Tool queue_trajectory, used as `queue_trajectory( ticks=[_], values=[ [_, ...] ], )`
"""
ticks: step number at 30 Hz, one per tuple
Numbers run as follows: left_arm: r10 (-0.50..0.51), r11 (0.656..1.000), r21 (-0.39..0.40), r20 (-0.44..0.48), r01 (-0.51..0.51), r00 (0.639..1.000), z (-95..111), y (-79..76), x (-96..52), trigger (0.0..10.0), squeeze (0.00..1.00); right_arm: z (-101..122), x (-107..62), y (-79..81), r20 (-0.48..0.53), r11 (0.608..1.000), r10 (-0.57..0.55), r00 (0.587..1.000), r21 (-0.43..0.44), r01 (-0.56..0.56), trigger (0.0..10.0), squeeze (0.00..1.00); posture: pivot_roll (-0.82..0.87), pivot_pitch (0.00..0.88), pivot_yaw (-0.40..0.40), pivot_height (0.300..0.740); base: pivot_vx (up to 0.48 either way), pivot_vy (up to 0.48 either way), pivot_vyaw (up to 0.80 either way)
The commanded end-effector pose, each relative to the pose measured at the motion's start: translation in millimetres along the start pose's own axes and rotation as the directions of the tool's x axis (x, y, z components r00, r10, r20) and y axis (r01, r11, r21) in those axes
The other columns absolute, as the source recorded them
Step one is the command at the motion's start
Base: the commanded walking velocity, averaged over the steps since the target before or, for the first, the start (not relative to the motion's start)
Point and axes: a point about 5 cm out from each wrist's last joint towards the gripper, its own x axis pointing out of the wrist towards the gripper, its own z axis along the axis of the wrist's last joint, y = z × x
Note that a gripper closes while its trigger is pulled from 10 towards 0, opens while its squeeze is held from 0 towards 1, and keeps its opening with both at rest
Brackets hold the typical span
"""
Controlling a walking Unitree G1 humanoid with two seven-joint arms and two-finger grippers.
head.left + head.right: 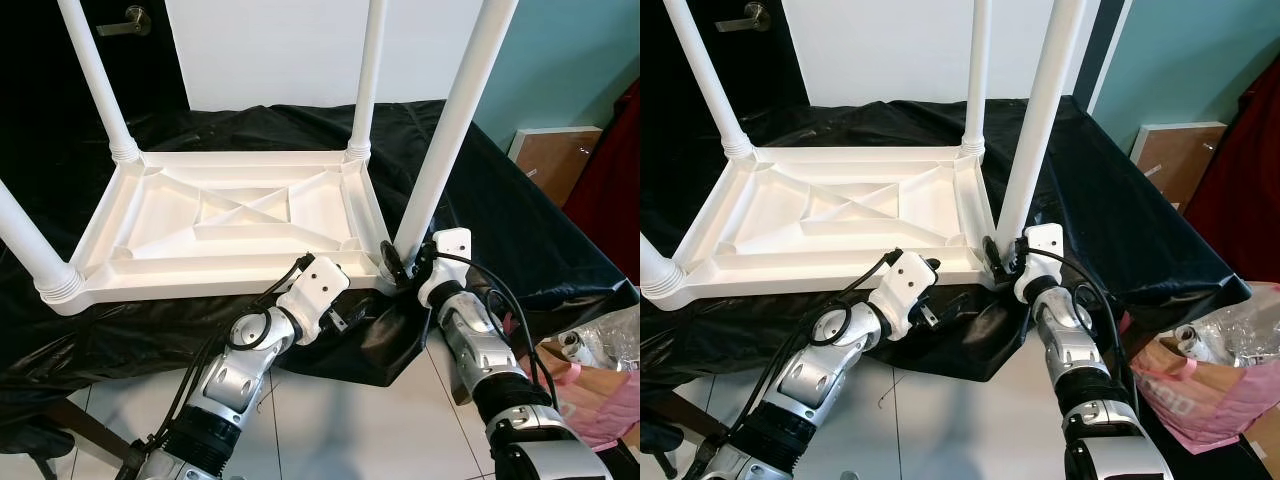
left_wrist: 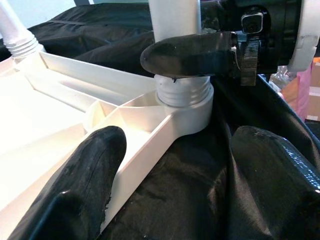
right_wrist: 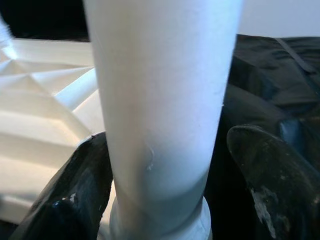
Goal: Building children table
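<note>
An upturned white tabletop (image 1: 230,225) lies on the black-draped bench (image 1: 520,215), the right claw (image 3: 165,170) spread around the near-corner leg (image 1: 445,135) at its threaded socket, apparently to seat it, while the left claw (image 2: 170,165), wide, straddles the rim, steadying.

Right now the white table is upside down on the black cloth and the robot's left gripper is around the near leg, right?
Nearly. It is the right gripper around the near leg, as the right eye view shows. The white table does lie upside down on the black cloth.
</note>
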Motion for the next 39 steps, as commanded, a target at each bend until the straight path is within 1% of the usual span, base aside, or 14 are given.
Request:
queue_trajectory(
  ticks=[1, 3, 7, 10, 15, 19, 21, 24, 28, 30, 32, 33, 35, 39],
  values=[
    [0.026, 1.000, 0.015, 0.000, -0.026, 1.000, 0, 2.5, 1.4, 10.0, 0.00, 0, 0.3, -1.1, -0.007, 0.998, 0.054, 0.998, -0.041, -0.055, 10.0, 0.00, -0.01, 0.000, -0.053, 0.740, 0.000, 0.000, 0.00],
    [0.023, 1.000, 0.019, 0.003, -0.023, 1.000, 1, 3.1, 2.4, 10.0, 0.00, -1, 0.3, -2.0, -0.025, 0.991, 0.101, 0.995, -0.087, -0.102, 10.0, 0.00, -0.01, 0.000, -0.055, 0.740, 0.000, 0.000, 0.00],
    [0.026, 0.999, 0.023, 0.006, -0.026, 1.000, 1, 5.0, 2.6, 10.0, 0.00, -2, 0.6, -2.1, -0.034, 0.987, 0.120, 0.992, -0.102, -0.123, 10.0, 0.00, -0.01, 0.000, -0.056, 0.740, 0.000, 0.000, 0.00],
    [0.029, 0.999, 0.027, 0.008, -0.030, 1.000, 2, 6.3, 3.1, 10.0, 0.00, -3, 0.8, -2.1, -0.028, 0.988, 0.128, 0.991, -0.087, -0.130, 10.0, 0.00, 0.00, 0.000, -0.058, 0.740, 0.000, 0.000, 0.00],
    [0.024, 0.999, 0.027, 0.024, -0.025, 0.999, 5, 5.0, 5.2, 10.0, 0.00, -7, -1.4, -0.6, 0.013, 0.993, 0.119, 0.993, -0.008, -0.119, 10.0, 0.00, 0.00, 0.000, -0.052, 0.740, 0.000, 0.000, 0.00],
    [0.022, 0.999, 0.029, 0.024, -0.023, 0.999, 5, 5.4, 5.1, 10.0, 0.00, -10, -2.3, 0.0, 0.010, 0.995, 0.097, 0.995, -0.011, -0.097, 10.0, 0.00, 0.00, 0.000, -0.047, 0.740, 0.000, 0.000, 0.00],
    [0.022, 0.999, 0.030, 0.025, -0.022, 0.999, 6, 5.8, 5.2, 10.0, 0.00, -10, -2.4, 0.2, 0.005, 0.996, 0.089, 0.996, -0.030, -0.089, 10.0, 0.00, 0.00, 0.000, -0.045, 0.740, 0.000, 0.000, 0.00],
    [0.018, 0.999, 0.033, 0.025, -0.018, 1.000, 5, 6.7, 5.4, 10.0, 0.00, -11, -2.8, -1.6, -0.011, 0.988, 0.055, 0.998, -0.142, -0.056, 10.0, 0.00, -0.01, 0.000, -0.037, 0.740, 0.000, 0.000, 0.00],
    [0.015, 0.999, 0.034, 0.025, -0.016, 1.000, 5, 6.6, 5.7, 10.0, 0.00, -12, -3.6, -3.6, -0.017, 0.985, 0.040, 0.999, -0.167, -0.043, 10.0, 0.00, -0.01, 0.000, -0.034, 0.740, 0.000, 0.000, 0.00],
    [0.011, 0.999, 0.034, 0.027, -0.012, 1.000, 6, 5.7, 6.5, 10.0, 0.00, -15, -5.1, -4.4, -0.032, 0.989, 0.038, 0.999, -0.145, -0.042, 10.0, 0.00, -0.01, 0.000, -0.032, 0.740, 0.000, 0.000, 0.00],
    [0.009, 0.999, 0.033, 0.029, -0.010, 1.000, 7, 5.6, 7.6, 10.0, 0.00, -18, -5.7, -3.8, -0.038, 0.994, 0.040, 0.998, -0.098, -0.044, 10.0, 0.00, -0.01, 0.000, -0.032, 0.740, 0.000, 0.000, 0.00],
    [0.009, 0.999, 0.033, 0.029, -0.010, 1.000, 7, 5.6, 7.6, 10.0, 0.00, -18, -5.7, -3.8, -0.038, 0.994, 0.040, 0.998, -0.098, -0.044, 10.0, 0.00, -0.01, 0.000, -0.032, 0.740, 0.000, 0.000, 0.00],
    [0.009, 0.999, 0.033, 0.030, -0.010, 1.000, 7, 5.9, 7.8, 10.0, 0.00, -21, -5.7, -1.2, -0.041, 0.998, 0.055, 0.998, -0.033, -0.056, 10.0, 0.00, -0.01, 0.000, -0.030, 0.740, 0.000, 0.000, 0.00],
    [0.005, 0.999, 0.033, 0.028, -0.006, 1.000, 6, 5.3, 6.6, 10.0, 0.00, -23, -5.9, 3.2, -0.035, 0.998, 0.068, 0.997, 0.005, -0.068, 10.0, 0.00, -0.01, 0.000, -0.024, 0.740, 0.000, 0.000, 0.00]
  ],
)
